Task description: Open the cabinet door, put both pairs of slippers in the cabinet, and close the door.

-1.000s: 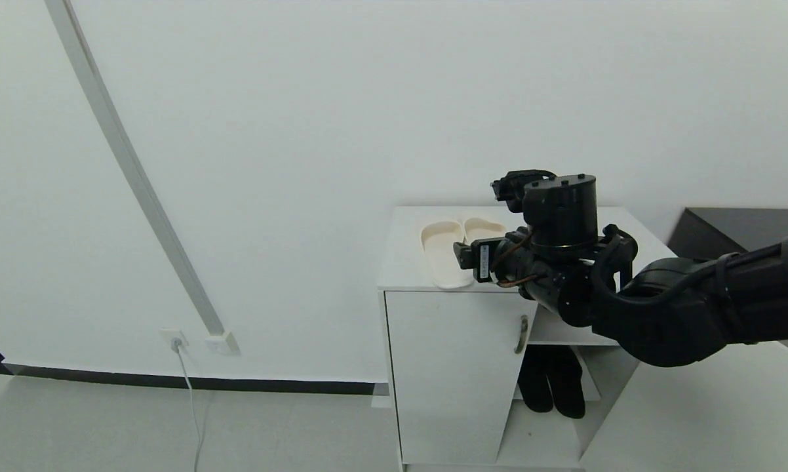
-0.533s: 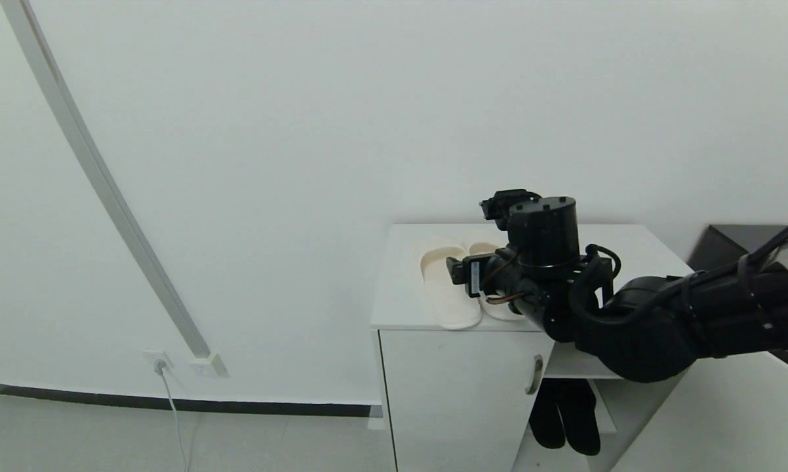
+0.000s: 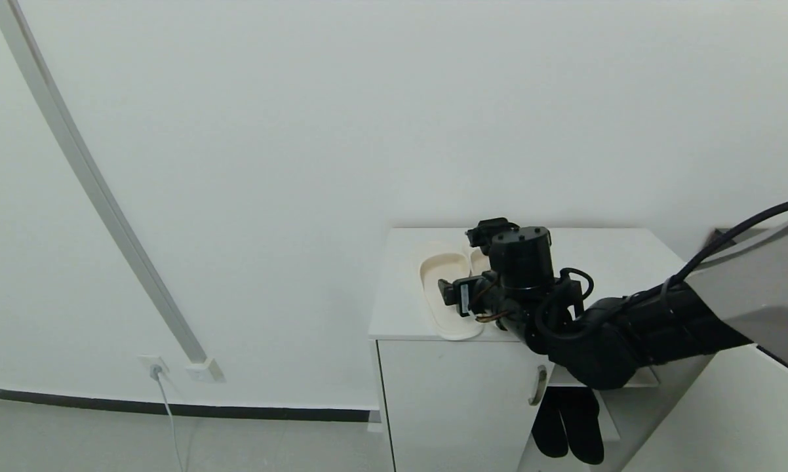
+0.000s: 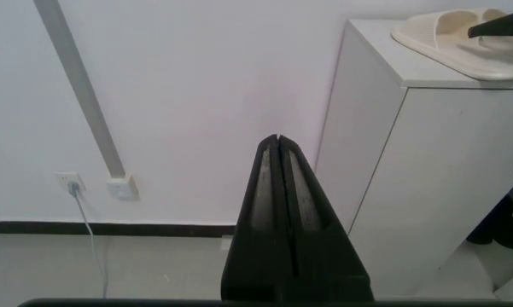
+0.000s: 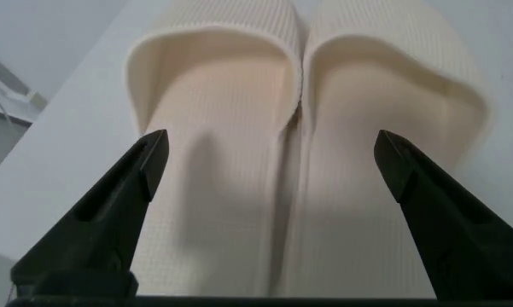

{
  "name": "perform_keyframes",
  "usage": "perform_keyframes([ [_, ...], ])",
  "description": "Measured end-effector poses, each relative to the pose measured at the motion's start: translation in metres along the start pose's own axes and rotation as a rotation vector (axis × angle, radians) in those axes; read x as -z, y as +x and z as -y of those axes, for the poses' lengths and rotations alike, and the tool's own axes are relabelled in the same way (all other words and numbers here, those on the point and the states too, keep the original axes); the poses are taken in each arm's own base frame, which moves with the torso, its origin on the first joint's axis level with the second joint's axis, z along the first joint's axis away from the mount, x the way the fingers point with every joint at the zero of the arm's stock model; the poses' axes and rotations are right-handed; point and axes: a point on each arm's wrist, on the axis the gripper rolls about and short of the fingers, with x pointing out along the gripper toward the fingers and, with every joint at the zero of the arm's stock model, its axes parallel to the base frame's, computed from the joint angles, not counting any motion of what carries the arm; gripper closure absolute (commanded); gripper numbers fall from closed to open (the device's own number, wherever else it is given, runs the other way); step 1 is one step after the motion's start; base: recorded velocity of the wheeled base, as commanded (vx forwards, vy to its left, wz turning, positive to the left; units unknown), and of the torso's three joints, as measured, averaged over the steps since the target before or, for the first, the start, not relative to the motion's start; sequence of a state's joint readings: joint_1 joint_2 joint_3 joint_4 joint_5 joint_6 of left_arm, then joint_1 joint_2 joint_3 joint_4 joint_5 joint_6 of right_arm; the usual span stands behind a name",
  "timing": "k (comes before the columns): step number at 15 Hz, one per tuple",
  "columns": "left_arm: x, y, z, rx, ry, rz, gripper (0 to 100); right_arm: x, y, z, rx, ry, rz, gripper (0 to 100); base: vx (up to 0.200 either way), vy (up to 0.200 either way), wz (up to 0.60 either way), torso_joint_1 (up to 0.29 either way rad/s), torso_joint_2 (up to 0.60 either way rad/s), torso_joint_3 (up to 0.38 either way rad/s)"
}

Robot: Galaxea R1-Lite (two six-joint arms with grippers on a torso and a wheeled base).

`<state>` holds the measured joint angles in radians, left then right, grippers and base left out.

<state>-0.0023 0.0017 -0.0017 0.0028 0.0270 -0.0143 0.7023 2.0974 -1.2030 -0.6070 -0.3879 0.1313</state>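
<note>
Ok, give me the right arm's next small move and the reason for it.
Probably lower the right gripper a little and close it on the cream slippers. Its jaws stand open, one toward each outer side of the pair, which lies side by side on the cabinet top. The black slippers already sit inside the cabinet.

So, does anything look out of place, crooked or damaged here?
Nothing stands out. The cream slippers lie neatly side by side on top of the cabinet, with the open right gripper poised at them. The black slippers sit paired inside its open side. No visible spill or damage.
</note>
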Motion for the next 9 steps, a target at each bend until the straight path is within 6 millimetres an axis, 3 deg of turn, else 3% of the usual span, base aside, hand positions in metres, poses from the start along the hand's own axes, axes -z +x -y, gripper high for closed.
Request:
perform_keyframes([
  [9,0.000,0.000,0.000,-0.007,-0.001,0.000,100,-0.008,0.062,0.018,0.024,0.031,0.029,0,0.000,0.000,0.00,0.000,0.00,0.000],
])
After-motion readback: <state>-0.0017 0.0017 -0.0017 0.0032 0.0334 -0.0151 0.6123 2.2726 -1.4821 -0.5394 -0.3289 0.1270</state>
